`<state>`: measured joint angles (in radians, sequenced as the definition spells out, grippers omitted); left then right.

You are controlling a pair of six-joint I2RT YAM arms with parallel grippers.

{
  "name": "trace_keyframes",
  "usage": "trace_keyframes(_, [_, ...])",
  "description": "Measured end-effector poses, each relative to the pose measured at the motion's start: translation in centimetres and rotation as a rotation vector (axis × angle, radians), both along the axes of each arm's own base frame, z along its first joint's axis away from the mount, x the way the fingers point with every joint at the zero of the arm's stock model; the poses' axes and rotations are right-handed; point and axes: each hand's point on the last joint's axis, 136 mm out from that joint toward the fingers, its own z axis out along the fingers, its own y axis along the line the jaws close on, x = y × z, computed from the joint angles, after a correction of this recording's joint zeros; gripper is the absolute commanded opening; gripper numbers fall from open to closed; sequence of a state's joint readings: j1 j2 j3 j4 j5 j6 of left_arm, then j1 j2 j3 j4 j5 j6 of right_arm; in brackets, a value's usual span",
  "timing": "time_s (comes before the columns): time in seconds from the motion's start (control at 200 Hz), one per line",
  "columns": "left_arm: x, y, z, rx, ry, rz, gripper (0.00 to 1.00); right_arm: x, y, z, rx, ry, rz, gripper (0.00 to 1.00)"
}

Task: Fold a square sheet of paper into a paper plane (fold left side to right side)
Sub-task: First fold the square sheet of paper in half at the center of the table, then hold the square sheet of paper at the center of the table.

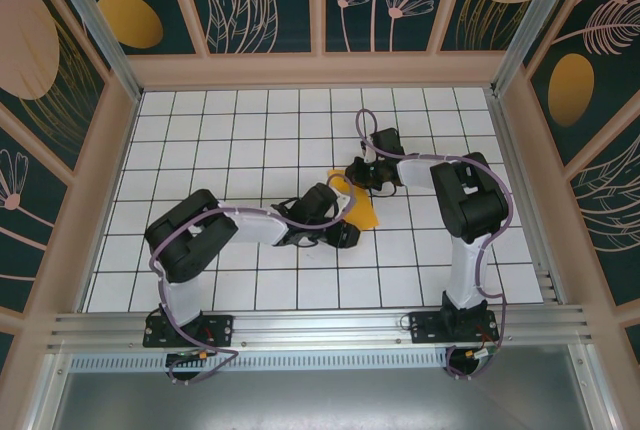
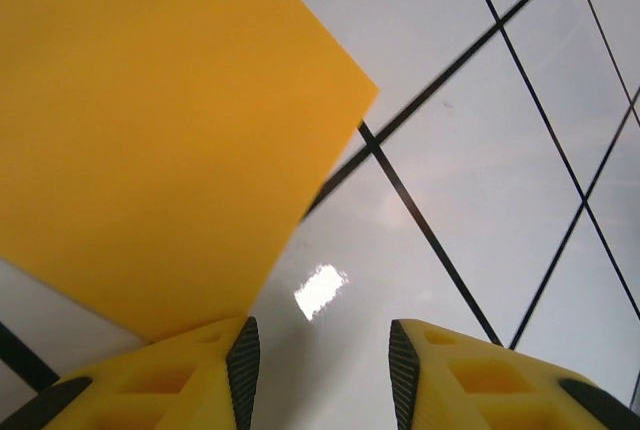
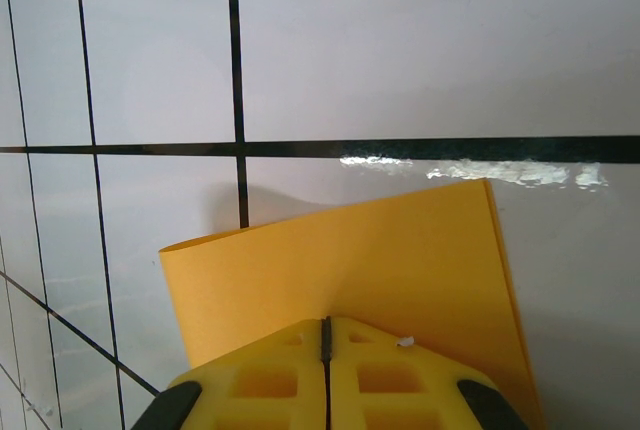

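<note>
**Item: orange sheet, one.** It lies about mid-table, a little right of centre, between the two grippers. It is not flat: in the right wrist view one edge is raised and the paper bows up off the white table, casting a shadow on the tiles behind it. Two layers show at its edges, so the left-to-right fold is judged at least loosely made.

**Item: right gripper, one.** Its two yellow fingers are pressed together at the far end of the sheet. The pinch is likely there to hold that end in place while the fold is pressed down.

**Item: left gripper, one.** Its two fingers stand apart with bare table between them and nothing held. A corner of the sheet sits just beside the left-hand finger — whether it touches cannot be told. The gripper is probably placed there to press the sheet down or take hold of it.

**Item: arms, two.** Both reach in from the near edge and meet at the sheet.

**Count:** one sheet, two grippers, four fingers — no finished plane.
</note>
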<state>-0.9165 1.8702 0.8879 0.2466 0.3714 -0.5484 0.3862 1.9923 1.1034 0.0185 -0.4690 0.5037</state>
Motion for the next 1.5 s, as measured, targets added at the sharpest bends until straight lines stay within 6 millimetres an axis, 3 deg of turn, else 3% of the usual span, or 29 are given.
trace_keyframes(0.285, [-2.1,0.9,0.3,0.014,0.068,-0.017,0.42,0.0,0.0,0.0,0.001,0.001,-0.002,0.09])
trace_keyframes(0.38, [-2.5,1.9,1.7,0.014,0.088,-0.005,0.42,-0.1,0.0,0.0,0.001,0.001,-0.001,0.09])
trace_keyframes(0.445, [-1.3,2.6,3.7,-0.024,0.078,0.031,0.42,-0.1,0.0,0.0,0.002,0.0,-0.002,0.09])
trace_keyframes(0.525, [1.5,3.6,6.4,-0.081,0.039,0.095,0.42,-0.1,0.1,0.0,0.003,-0.001,-0.004,0.09])
trace_keyframes(0.651, [4.9,3.5,8.1,-0.108,0.004,0.144,0.42,-0.1,0.1,0.0,0.003,-0.001,-0.004,0.09])
trace_keyframes(0.806, [6.6,1.1,6.4,-0.093,0.029,0.118,0.41,-0.1,0.1,0.1,0.004,0.0,-0.003,0.09])
trace_keyframes(0.941, [7.1,0.6,3.3,-0.048,0.071,0.114,0.41,-0.1,0.1,0.1,0.005,0.001,-0.005,0.09])
trace_keyframes(1.076, [7.3,0.4,1.5,-0.022,0.093,0.114,0.41,-0.1,0.2,0.2,0.003,-0.002,-0.004,0.1])
trace_keyframes(1.311, [7.4,0.8,0.2,0.009,0.101,0.128,0.41,-0.6,0.0,0.5,-0.017,0.014,-0.013,0.13])
trace_keyframes(1.416, [7.4,0.8,0.2,0.008,0.101,0.128,0.41,-1.1,-0.3,1.2,-0.03,0.024,-0.017,0.23])
trace_keyframes(1.501, [7.4,0.8,0.2,0.009,0.101,0.128,0.41,-1.1,-0.6,3.0,-0.03,-0.006,-0.019,0.3])
